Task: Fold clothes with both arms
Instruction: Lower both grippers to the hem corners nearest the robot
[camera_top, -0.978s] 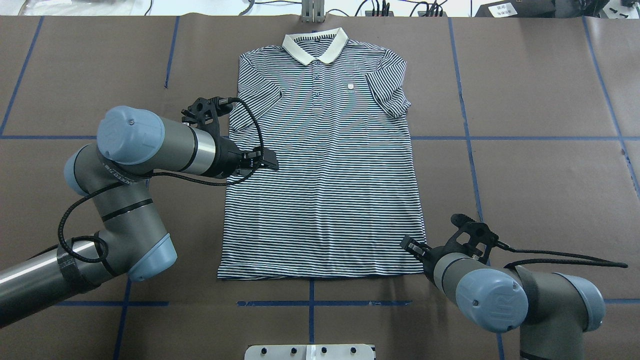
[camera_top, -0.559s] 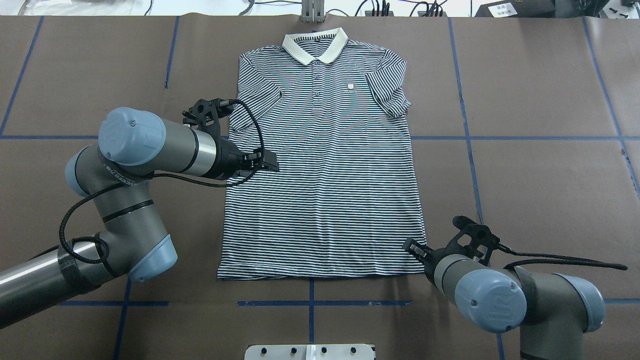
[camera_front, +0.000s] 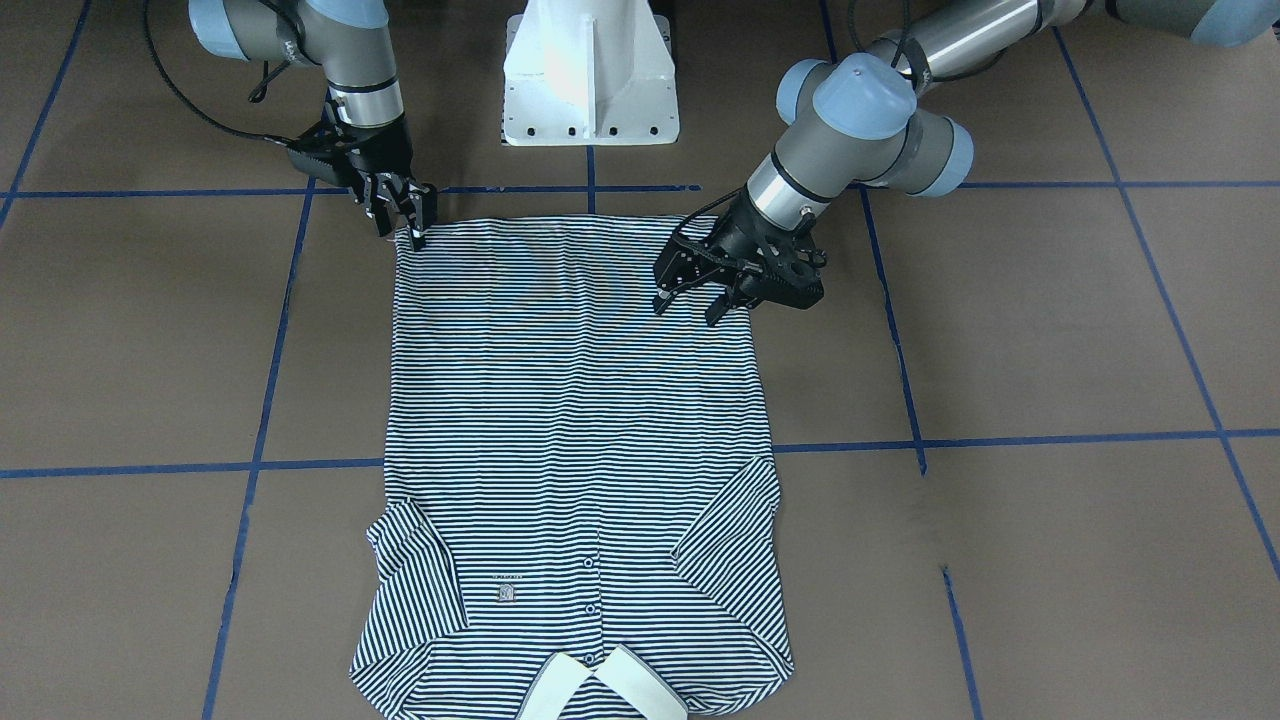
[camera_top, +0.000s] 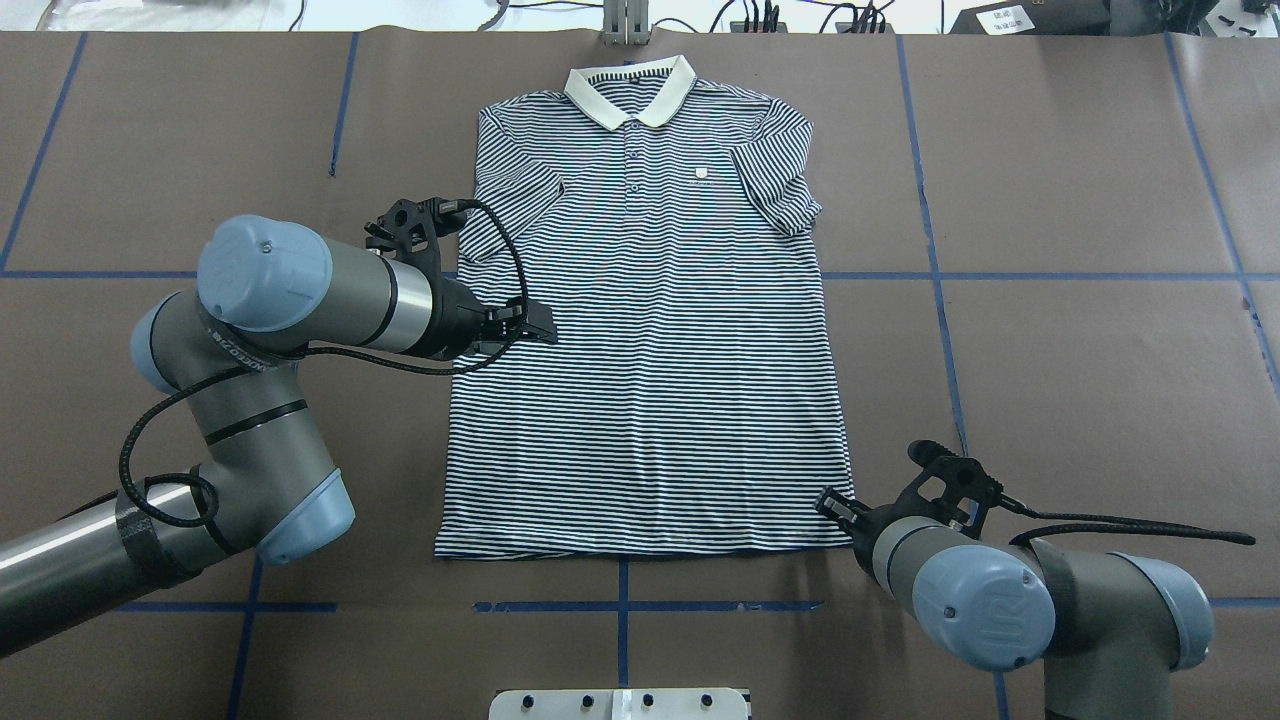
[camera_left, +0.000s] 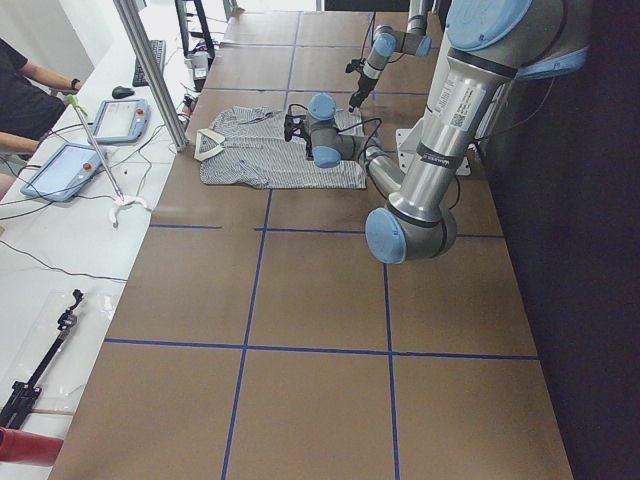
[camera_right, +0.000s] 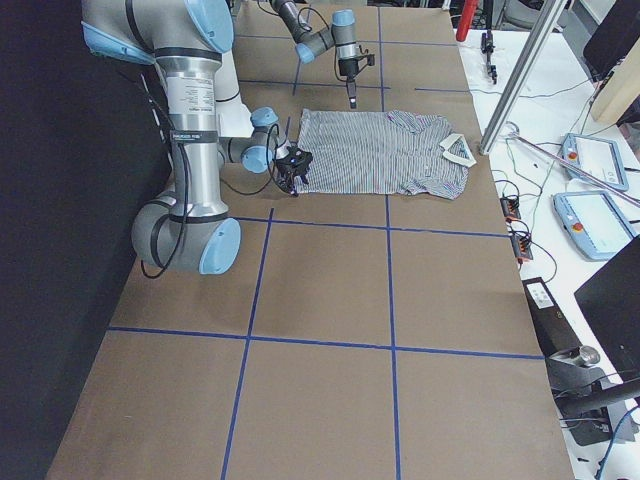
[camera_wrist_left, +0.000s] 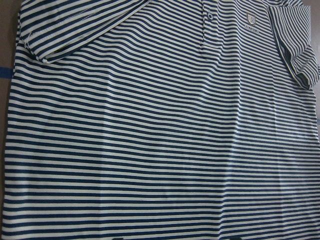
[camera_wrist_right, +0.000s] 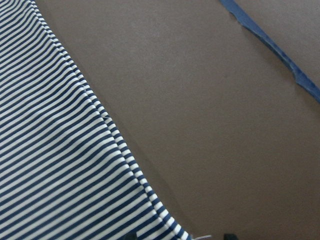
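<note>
Logged: polo shirt (camera_top: 650, 380) flat; left gripper (camera_front: 686, 308) spread over its side; right gripper (camera_front: 405, 226) parted at hem corner, fingertips nearly cropped in wrist view.

The front view's bottom edge crops the cream collar (camera_front: 640, 688) of the navy-and-white striped polo shirt (camera_front: 570, 400) before me, its small chest logo patch (camera_front: 506, 593) too tiny to read.

brown table (camera_top: 1080, 150), blue tape lines (camera_top: 1050, 276), white pedestal (camera_front: 590, 75)
</note>
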